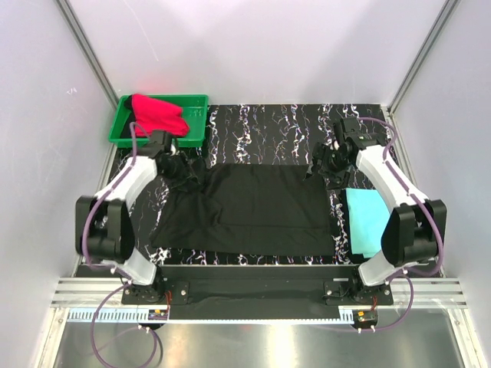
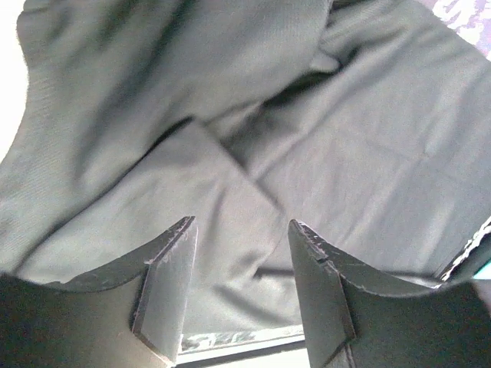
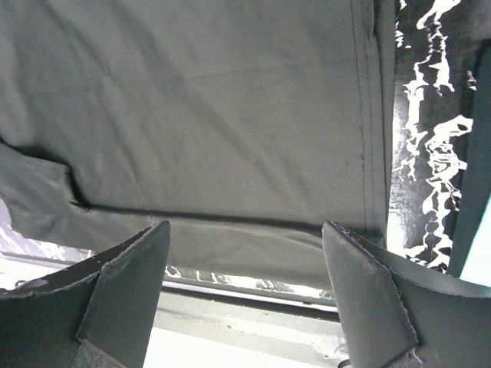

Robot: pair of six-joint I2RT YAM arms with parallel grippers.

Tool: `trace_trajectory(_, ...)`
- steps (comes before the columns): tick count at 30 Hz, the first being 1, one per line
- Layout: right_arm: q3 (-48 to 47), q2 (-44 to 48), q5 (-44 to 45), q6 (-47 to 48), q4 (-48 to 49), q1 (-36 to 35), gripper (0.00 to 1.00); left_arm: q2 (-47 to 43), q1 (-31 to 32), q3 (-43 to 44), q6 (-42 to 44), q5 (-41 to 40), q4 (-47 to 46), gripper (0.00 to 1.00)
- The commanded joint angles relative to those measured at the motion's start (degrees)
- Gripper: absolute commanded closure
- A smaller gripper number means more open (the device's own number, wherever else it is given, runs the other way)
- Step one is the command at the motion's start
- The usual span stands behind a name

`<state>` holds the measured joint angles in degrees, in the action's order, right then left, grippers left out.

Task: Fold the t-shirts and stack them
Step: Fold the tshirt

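Observation:
The black t-shirt (image 1: 253,207) lies spread on the marbled table (image 1: 253,126), partly folded, with a bunched sleeve at its far left. It fills the left wrist view (image 2: 253,130) and the right wrist view (image 3: 215,115). My left gripper (image 1: 182,170) is open just above the rumpled far-left corner; in its own view the gripper (image 2: 239,230) holds nothing. My right gripper (image 1: 322,165) is open above the far-right corner, also empty in its own view (image 3: 245,234). The red t-shirt (image 1: 159,113) lies crumpled in the green tray (image 1: 196,103). The turquoise t-shirt (image 1: 367,221) lies folded at the right.
The green tray stands at the table's far left corner. White walls and metal frame posts (image 1: 86,46) close in the table. The table's near edge (image 3: 253,295) shows past the shirt hem in the right wrist view.

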<state>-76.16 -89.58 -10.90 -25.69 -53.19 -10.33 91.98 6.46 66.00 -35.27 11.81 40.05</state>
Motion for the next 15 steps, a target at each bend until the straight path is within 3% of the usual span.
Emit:
trace_trajectory(1, -0.31, -2.96, -3.87, 1.44, 1.15, 0.22, 0.14, -6.9, -2.76, -3.93, 5.12, -1.8, 2.05, 0.45)
trace_trajectory(9, -3.81, -11.13, -1.58, 3.28, 1.95, 0.22, 0.14, -9.8, -12.42, -13.79, 8.46, 3.56, 2.13, 0.5)
trace_trajectory(15, -9.52, -17.27, -1.24, 5.3, 2.39, 0.75, 0.12, -9.12, -14.63, -6.16, 14.87, 2.69, -1.64, 0.4)
